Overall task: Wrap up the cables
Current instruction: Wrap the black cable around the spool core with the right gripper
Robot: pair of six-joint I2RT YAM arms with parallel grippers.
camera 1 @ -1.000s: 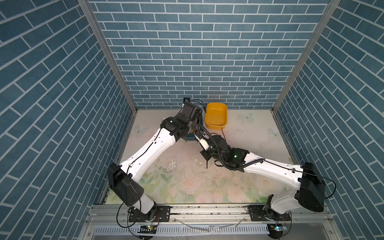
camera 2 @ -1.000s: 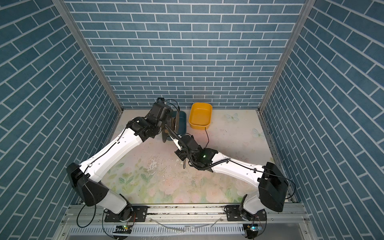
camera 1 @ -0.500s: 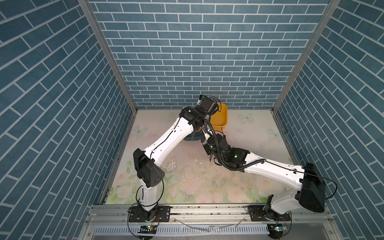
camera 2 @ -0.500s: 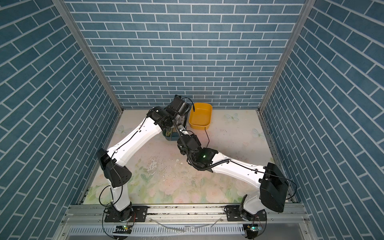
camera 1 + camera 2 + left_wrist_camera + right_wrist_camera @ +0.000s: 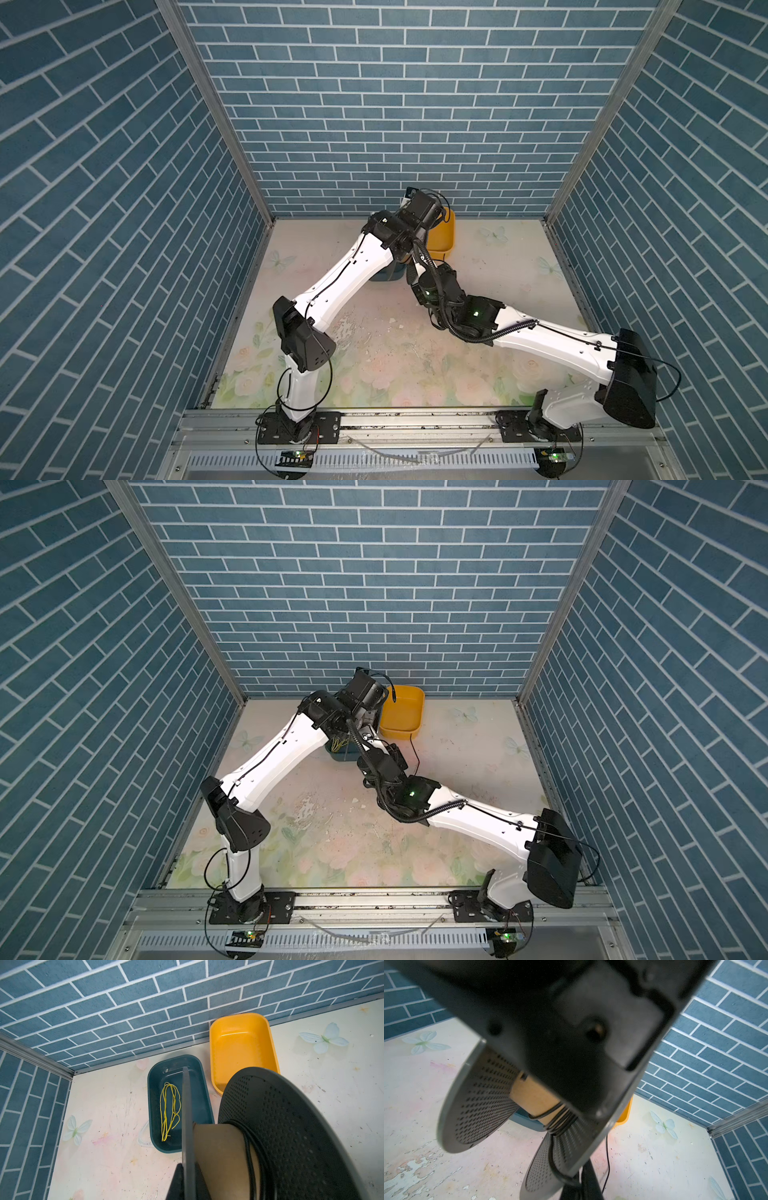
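Cable [image 5: 252,1159] sits in a few black turns round the cardboard core of the reel [image 5: 291,1126], bunched up against one perforated flange, and the right wrist view shows that same coil. Over on the other flange, the left gripper [image 5: 189,1176] is clamped on the thin rim, holding the reel up off the tabletop [image 5: 498,270] near the middle of its far edge. From the coil a strand drops to the right gripper [image 5: 581,1185], fingers closed tight on it. More of the cable [image 5: 416,754] trails loose on the tabletop in front of the yellow bin [image 5: 403,712], as seen in a top view. Just beside that bin is the teal bin [image 5: 153,1088], with a bundle of yellow strands [image 5: 169,1111] lying inside.
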